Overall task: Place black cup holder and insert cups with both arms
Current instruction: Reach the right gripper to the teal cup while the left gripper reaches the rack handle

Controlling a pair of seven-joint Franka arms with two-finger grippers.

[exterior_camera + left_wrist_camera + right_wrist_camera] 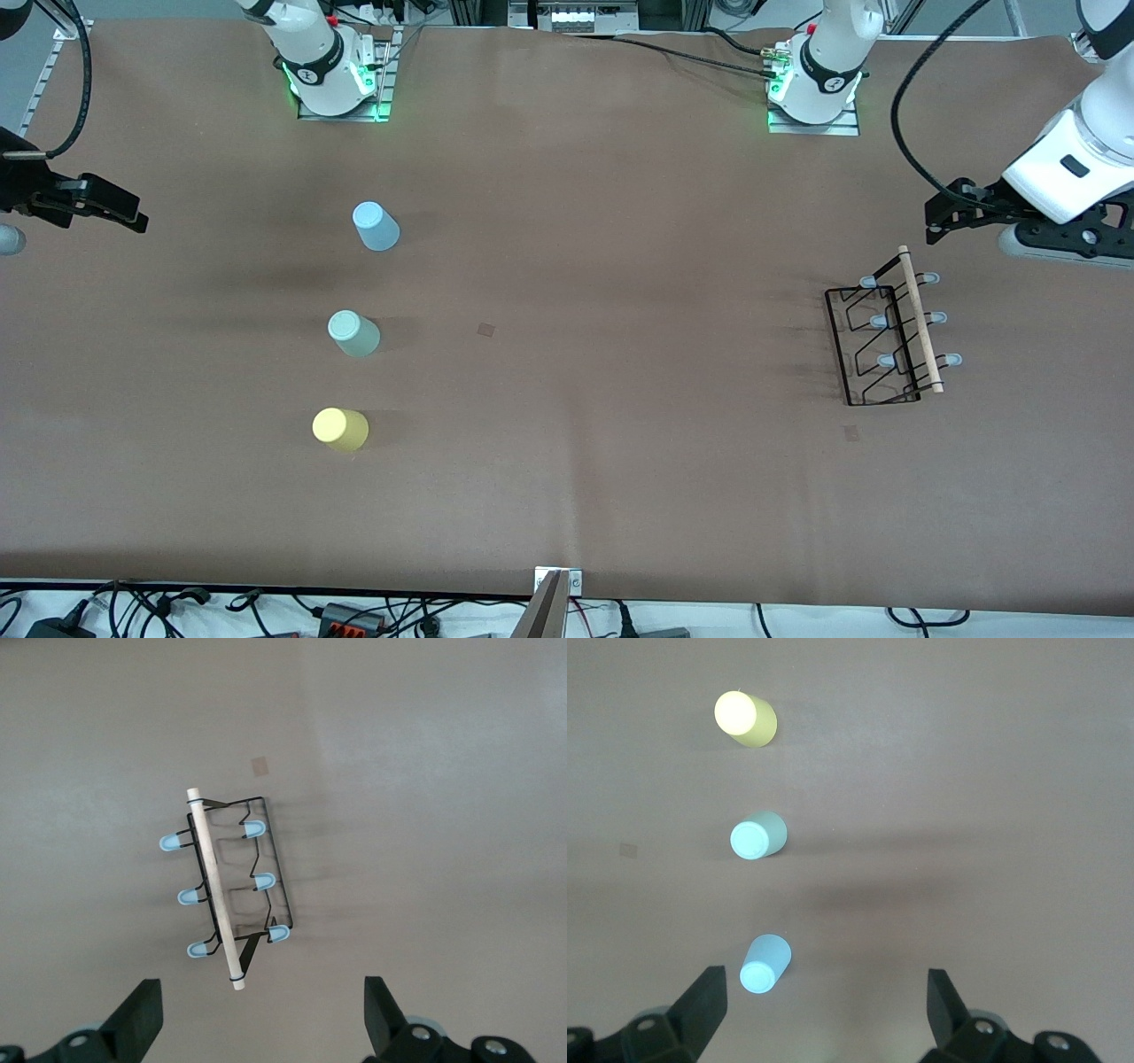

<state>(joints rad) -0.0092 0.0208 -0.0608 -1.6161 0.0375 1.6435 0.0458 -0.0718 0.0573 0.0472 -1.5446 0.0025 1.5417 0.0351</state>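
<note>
The black cup holder (920, 319) stands on the brown table toward the left arm's end, its wooden rod on top. My left gripper (941, 217) hangs open and empty in the air beside the holder's end that is farther from the front camera. In the left wrist view the holder (214, 890) lies ahead of the open gripper (263, 1014). Three cups stand closed end up toward the right arm's end: light blue (376, 226), pale green (353, 333), yellow (340, 429). My right gripper (133, 217) is open and empty, apart from them. The right wrist view shows blue (765, 963), green (757, 835), yellow (747, 718) and the gripper (826, 1005).
The arm bases (332, 75) (815, 84) stand along the table's edge farthest from the front camera. Two small square marks lie on the brown table cover, one near the middle (486, 330) and one just nearer the camera than the holder (851, 432). Cables (354, 611) run along the nearest edge.
</note>
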